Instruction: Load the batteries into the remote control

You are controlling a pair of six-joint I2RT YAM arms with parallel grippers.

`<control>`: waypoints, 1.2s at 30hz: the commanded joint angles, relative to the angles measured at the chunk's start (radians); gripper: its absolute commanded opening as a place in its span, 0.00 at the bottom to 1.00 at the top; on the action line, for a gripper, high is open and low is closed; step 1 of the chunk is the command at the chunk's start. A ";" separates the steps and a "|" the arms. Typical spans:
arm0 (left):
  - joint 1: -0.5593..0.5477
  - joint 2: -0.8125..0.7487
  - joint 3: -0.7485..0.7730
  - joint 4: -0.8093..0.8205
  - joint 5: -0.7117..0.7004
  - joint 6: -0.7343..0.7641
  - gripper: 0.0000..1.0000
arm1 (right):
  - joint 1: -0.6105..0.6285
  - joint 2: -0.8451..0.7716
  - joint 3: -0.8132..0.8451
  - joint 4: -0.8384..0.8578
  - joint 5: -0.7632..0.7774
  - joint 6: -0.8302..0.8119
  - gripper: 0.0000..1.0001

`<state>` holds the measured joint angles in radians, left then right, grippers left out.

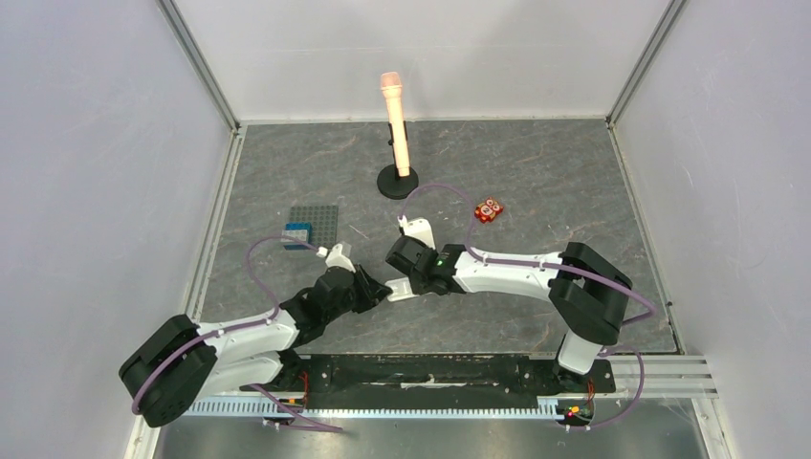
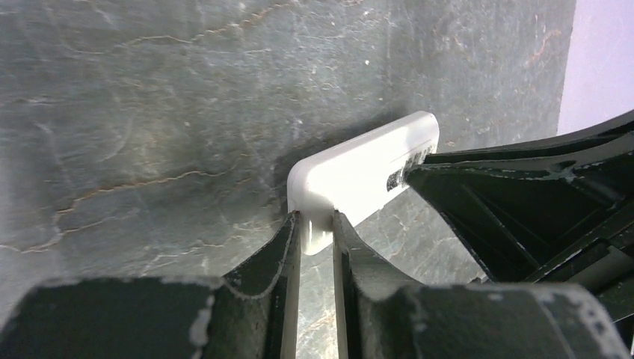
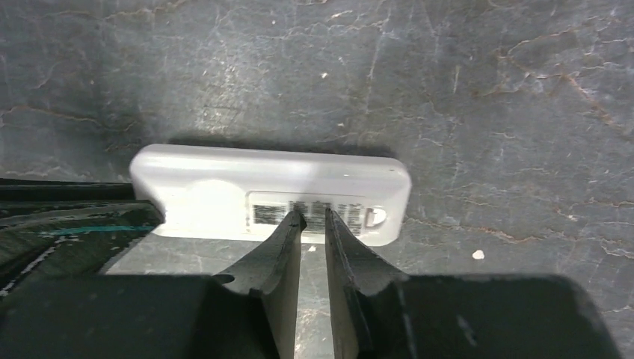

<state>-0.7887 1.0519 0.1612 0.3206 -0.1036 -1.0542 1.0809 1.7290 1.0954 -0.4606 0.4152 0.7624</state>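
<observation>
The remote control (image 2: 359,176) is a slim white handset, lying back-up with a barcode label (image 3: 306,209) showing. My left gripper (image 2: 315,218) is nearly shut, its tips at the remote's near rounded end. My right gripper (image 3: 314,217) has its tips on the label, the jaws a narrow gap apart with nothing between them. Its dark fingers (image 2: 523,202) also show at the right of the left wrist view. In the top view both grippers meet at mid-table and mostly cover the remote. The batteries are out of view.
A grey studded plate (image 1: 320,218) with a blue brick (image 1: 296,232) lies at the left. A peach cylinder on a black round stand (image 1: 395,124) rises at the back centre. A small red block (image 1: 490,210) sits to the right. Walls enclose the table.
</observation>
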 commanded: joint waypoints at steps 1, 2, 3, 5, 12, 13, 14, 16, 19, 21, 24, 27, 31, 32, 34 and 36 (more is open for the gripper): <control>-0.018 0.011 0.068 0.000 0.037 0.016 0.23 | 0.001 -0.019 0.055 -0.074 -0.070 0.012 0.21; -0.018 0.016 0.071 -0.004 0.034 0.016 0.23 | 0.001 -0.017 0.062 -0.077 -0.070 0.004 0.23; -0.018 0.022 0.073 -0.005 0.034 0.016 0.23 | 0.000 -0.017 0.068 -0.080 -0.068 -0.002 0.24; -0.018 0.035 0.079 -0.004 0.033 0.014 0.23 | -0.001 -0.012 0.076 -0.091 -0.063 -0.009 0.24; -0.018 0.072 0.120 -0.083 0.007 -0.005 0.27 | -0.005 -0.029 0.061 -0.128 -0.011 -0.004 0.28; -0.018 0.074 0.126 -0.104 -0.003 -0.006 0.29 | -0.007 -0.041 0.054 -0.128 -0.005 -0.001 0.30; -0.018 0.077 0.130 -0.123 -0.013 -0.007 0.30 | -0.008 -0.052 0.047 -0.126 -0.001 0.001 0.31; -0.018 0.081 0.133 -0.144 -0.029 -0.009 0.34 | -0.016 -0.072 0.033 -0.115 -0.007 0.004 0.32; -0.018 0.087 0.135 -0.155 -0.036 -0.012 0.36 | -0.028 -0.083 0.009 -0.091 -0.024 -0.004 0.31; -0.018 0.093 0.136 -0.157 -0.033 -0.012 0.37 | -0.039 -0.078 0.001 -0.079 -0.037 -0.009 0.29; -0.019 0.097 0.140 -0.167 -0.032 -0.010 0.37 | -0.049 -0.071 -0.010 -0.068 -0.042 -0.015 0.26; -0.018 0.093 0.138 -0.167 -0.028 -0.012 0.38 | -0.062 -0.065 -0.025 -0.058 -0.044 -0.021 0.25; -0.018 0.092 0.137 -0.156 -0.018 -0.013 0.40 | -0.074 -0.063 -0.046 -0.034 -0.046 -0.034 0.24; -0.018 0.092 0.135 -0.150 -0.013 -0.014 0.40 | -0.076 -0.061 -0.049 -0.032 -0.048 -0.035 0.24; -0.018 0.093 0.134 -0.141 -0.007 -0.016 0.42 | -0.078 -0.056 -0.046 -0.027 -0.050 -0.039 0.23; -0.018 0.091 0.134 -0.137 -0.003 -0.018 0.44 | -0.078 -0.055 -0.044 -0.022 -0.057 -0.041 0.22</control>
<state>-0.8009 1.1389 0.2722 0.1658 -0.1028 -1.0573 1.0077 1.6745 1.0561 -0.5167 0.3614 0.7391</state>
